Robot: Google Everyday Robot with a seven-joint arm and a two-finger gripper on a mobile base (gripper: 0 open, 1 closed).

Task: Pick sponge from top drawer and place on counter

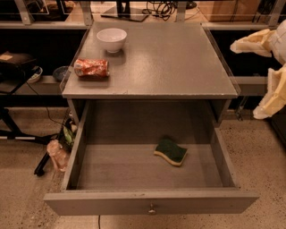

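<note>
Gripper (pixel 249 78) hung right of counter (pixel 170 62), spread, empty; should've dropped square over sponge (pixel 170 151), clearing top drawer (pixel 111 203) walls.

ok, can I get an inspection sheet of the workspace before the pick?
Surface: counter grey, speckled, front edge worn.
Job's things: sponge lies green side up on the drawer floor, right of middle; drawer pulled fully open.
Clutter: white bowl at the counter's back left; crushed red can on its side in front of it.
Grippers: gripper at the right edge, beside the counter, jaws apart, holding nothing, away from the sponge.
Cables: black cables on the shelf behind; one cable on the floor, left.
Surroundings: speckled floor; unclear items on it left of the drawer.
</note>
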